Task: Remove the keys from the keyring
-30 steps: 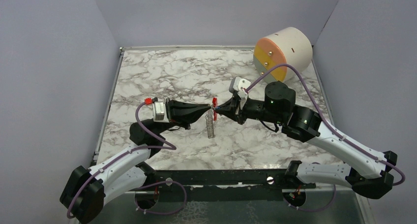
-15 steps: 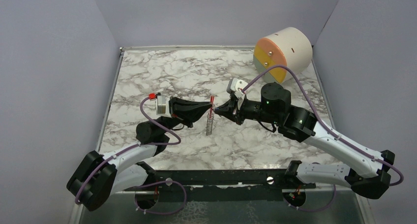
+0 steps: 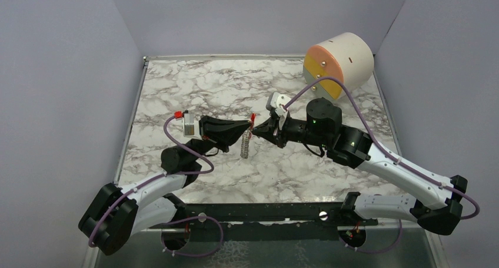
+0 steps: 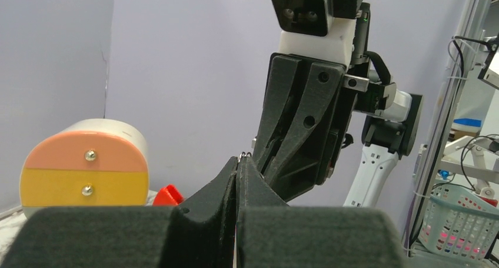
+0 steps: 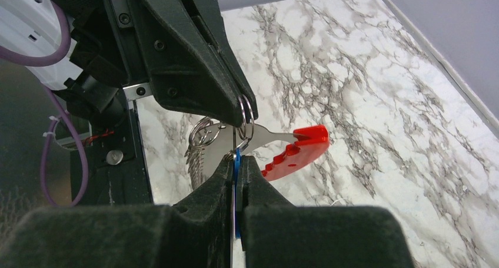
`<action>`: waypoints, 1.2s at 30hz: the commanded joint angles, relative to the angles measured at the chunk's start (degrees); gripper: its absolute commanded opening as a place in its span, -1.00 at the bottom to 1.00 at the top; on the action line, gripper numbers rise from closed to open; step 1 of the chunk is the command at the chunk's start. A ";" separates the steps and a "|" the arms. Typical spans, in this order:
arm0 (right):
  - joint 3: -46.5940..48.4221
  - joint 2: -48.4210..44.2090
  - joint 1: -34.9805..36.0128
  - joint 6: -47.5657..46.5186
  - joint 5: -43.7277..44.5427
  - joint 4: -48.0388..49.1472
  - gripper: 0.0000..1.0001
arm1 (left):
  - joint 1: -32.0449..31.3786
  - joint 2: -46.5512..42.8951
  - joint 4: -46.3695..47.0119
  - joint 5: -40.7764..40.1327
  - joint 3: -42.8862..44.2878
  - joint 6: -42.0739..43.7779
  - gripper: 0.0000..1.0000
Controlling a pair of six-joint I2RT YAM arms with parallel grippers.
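Observation:
Both grippers meet tip to tip above the marble table (image 3: 194, 85). My left gripper (image 3: 248, 126) is shut on the thin metal ring (image 5: 246, 118) of the keyring; the ring's wire shows just above its fingertips (image 4: 243, 155). The grey coiled strap (image 3: 245, 145) hangs below, and the red piece (image 5: 297, 150) sticks out to the side. My right gripper (image 5: 236, 161) is shut on the blue-headed key (image 5: 236, 165), whose end sits at the ring. The red piece also shows in the left wrist view (image 4: 168, 195).
A white cylinder with an orange and yellow face (image 3: 338, 65) stands at the table's far right corner; it also shows in the left wrist view (image 4: 85, 171). Grey walls close in the table on three sides.
Both grippers have shifted a little to the left and farther back, still tip to tip. The hanging grey strap has moved left with them.

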 commanded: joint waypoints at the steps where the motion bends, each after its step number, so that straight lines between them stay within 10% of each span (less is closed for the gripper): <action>1: -0.28 0.86 0.50 -0.38 2.22 -0.76 -0.98 | 0.20 -3.03 13.18 -3.05 0.51 -2.13 -1.00; 11: -0.38 2.90 1.01 -0.50 5.52 -2.25 -0.99 | 0.12 -5.85 13.18 -3.86 0.43 -3.49 -1.00; 19: 0.16 -1.87 1.11 -0.28 6.70 -2.95 -0.40 | 0.01 -5.68 13.18 -3.81 0.26 -3.29 -1.00; 31: -0.10 -8.53 1.09 0.96 6.69 0.97 -0.36 | -0.05 -5.89 13.18 -3.58 0.07 -3.53 -1.00; 36: -0.03 -8.67 1.11 1.60 2.89 5.06 -0.63 | -0.05 -5.40 13.18 -3.77 0.25 -4.08 -1.00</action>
